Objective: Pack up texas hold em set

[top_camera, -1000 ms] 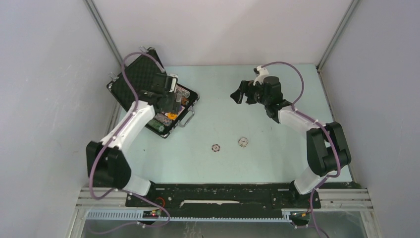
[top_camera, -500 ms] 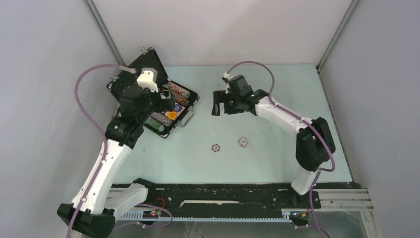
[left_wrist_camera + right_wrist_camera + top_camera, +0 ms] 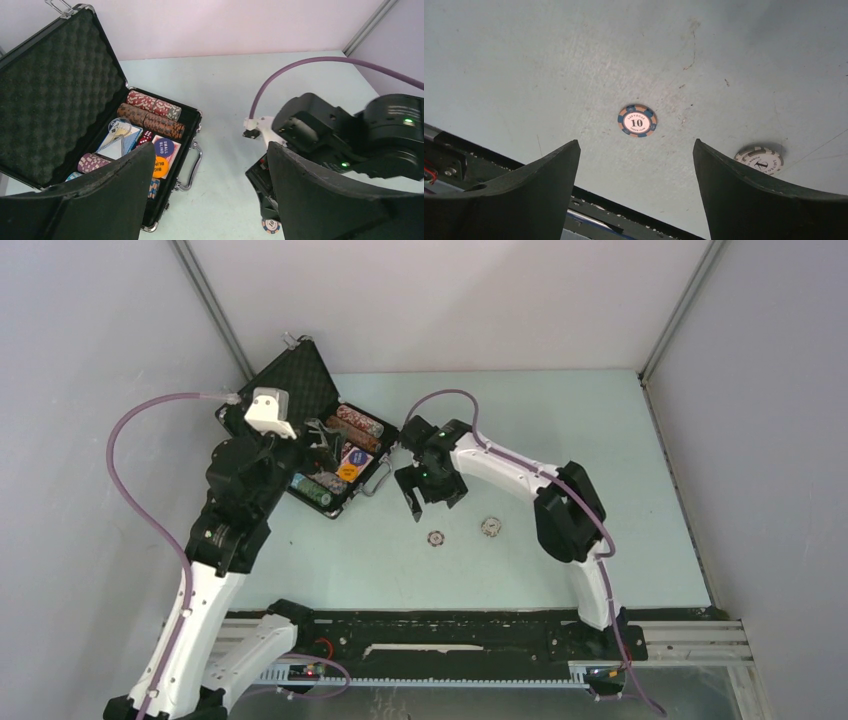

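The black case with silver edges (image 3: 258,390) lies open at the back left, lid up. In the left wrist view the case (image 3: 55,95) holds rows of chips (image 3: 151,121), card decks, a blue button (image 3: 163,147), an orange button and a red die (image 3: 145,137). Its handle (image 3: 192,167) faces the table. Two loose chips lie on the table: a blue-orange "10" chip (image 3: 436,537) (image 3: 637,120) and a white chip (image 3: 490,528) (image 3: 759,160). My right gripper (image 3: 428,500) (image 3: 636,145) is open and empty, just behind the "10" chip. My left gripper (image 3: 315,440) (image 3: 210,150) is open and empty above the case.
Grey walls with metal corner posts close in the table at the back and sides. The black base rail (image 3: 450,630) runs along the near edge. The right arm (image 3: 345,140) fills the space right of the case handle.
My right gripper has swung from the back middle to the left and nearer, just behind the loose chips. My left arm has drawn back off the case, uncovering its contents.
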{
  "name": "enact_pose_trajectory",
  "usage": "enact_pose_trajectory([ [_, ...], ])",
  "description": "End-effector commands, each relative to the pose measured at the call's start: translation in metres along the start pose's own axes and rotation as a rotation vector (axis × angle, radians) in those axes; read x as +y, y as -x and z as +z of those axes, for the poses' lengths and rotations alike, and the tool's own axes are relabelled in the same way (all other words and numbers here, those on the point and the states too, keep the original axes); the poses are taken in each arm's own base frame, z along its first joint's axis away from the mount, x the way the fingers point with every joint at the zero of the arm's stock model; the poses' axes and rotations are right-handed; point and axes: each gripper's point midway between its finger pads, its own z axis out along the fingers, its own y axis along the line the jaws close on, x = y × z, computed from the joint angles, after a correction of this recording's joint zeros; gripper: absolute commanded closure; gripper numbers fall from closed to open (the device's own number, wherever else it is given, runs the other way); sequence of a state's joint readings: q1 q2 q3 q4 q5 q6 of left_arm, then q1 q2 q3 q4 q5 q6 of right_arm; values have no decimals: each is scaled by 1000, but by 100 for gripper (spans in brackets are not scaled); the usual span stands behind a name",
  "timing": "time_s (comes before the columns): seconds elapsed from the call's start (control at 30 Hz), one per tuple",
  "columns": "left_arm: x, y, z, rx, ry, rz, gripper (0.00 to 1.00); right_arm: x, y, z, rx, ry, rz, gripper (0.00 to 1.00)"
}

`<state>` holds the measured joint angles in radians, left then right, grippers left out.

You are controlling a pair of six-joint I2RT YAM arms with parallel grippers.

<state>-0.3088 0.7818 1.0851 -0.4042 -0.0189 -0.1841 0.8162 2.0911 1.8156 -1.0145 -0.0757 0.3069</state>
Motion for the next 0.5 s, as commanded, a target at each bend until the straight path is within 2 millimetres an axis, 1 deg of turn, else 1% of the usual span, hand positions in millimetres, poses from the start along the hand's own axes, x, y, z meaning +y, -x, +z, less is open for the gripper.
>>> enact_pose_trajectory([
  [0.0, -3, 2, -2, -20, -4, 11, 13, -6, -17, 9, 124, -65, -28, 10],
  [0.07, -5, 3, -3, -23, -6, 21, 13, -8, -20, 14, 152, -78, -23, 14],
  [0.13, -4, 3, -5, -26, -4, 25, 13, -8, -24, 17, 171, -74, -19, 15],
  [0.27, -5, 4, -6, -30, -5, 25, 13, -6, -30, 22, 190, -76, -27, 15],
  [0.37, -5, 3, -6, -29, -4, 26, 12, -4, -37, 29, 220, -93, -38, 15],
  [0.47, -5, 3, -6, -26, -5, 25, 13, -2, -39, 34, 231, -99, -39, 15],
])
